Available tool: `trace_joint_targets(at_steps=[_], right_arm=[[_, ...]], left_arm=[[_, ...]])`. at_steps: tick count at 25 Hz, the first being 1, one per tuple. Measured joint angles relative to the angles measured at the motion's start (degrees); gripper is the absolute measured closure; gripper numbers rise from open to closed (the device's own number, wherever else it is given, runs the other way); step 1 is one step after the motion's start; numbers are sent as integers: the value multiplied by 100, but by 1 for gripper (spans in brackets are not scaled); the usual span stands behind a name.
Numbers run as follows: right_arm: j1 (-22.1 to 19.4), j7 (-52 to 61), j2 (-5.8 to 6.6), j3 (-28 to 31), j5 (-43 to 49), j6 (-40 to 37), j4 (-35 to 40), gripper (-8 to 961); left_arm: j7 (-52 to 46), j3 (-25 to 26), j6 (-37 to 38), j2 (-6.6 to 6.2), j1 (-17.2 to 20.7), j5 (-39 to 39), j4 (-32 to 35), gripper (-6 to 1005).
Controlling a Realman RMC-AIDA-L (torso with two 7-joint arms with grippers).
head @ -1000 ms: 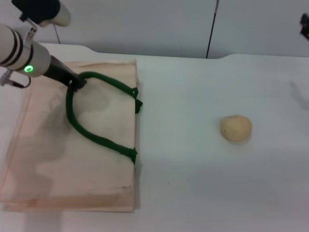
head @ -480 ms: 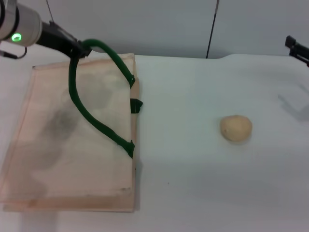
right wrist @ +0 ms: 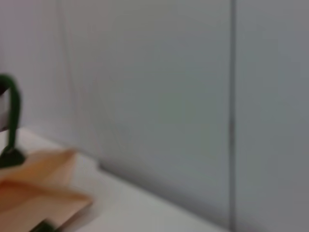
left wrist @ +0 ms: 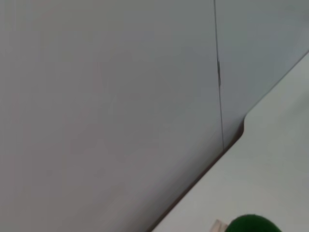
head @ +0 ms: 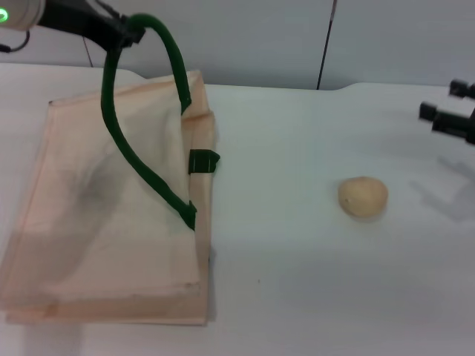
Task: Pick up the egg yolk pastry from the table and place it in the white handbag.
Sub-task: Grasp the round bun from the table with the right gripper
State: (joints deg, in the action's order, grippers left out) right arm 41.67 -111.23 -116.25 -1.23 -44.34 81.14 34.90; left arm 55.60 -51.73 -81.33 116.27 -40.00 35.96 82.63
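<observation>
Nearest to us in the head view, the pale peach handbag lies on the white table, on our left side, its near edge flat and its far right corner drawn up into folds. One dark green rope handle rises from the bag in a tall loop; the second handle shows only as a short green stub at the bag's right edge.

Farther right, well apart from the bag, the egg yolk pastry sits alone on the bare tabletop, touched by nothing.

Beyond and to the right of the pastry, our right gripper enters at the picture's edge, above the table; two dark fingertips stand apart with a gap between them, holding nothing.

At the far left, our left gripper is raised above the back of the table and pinches the top of the green loop, holding it up. In the left wrist view only a green patch of handle shows at the frame's edge. The right wrist view shows the bag far off, with the lifted handle above it, before a grey wall.
</observation>
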Motion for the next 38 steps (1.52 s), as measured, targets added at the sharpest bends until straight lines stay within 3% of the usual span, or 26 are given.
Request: trace_joint_targets(at_steps=[7, 14, 23, 38], right_arm=[[67, 432, -3, -67, 665, 387, -34, 157], [92, 453, 11, -347, 790, -82, -354, 157], [177, 699, 14, -1162, 795, -500, -981, 156], [280, 932, 47, -1414, 805, -747, -1091, 100]], left_arm=[[-156, 4, -294, -7, 10, 184, 587, 865], [-221, 6, -458, -5, 30, 318, 863, 865], [-254, 5, -489, -7, 47, 324, 961, 865], [-268, 14, -519, -4, 68, 315, 1099, 865]])
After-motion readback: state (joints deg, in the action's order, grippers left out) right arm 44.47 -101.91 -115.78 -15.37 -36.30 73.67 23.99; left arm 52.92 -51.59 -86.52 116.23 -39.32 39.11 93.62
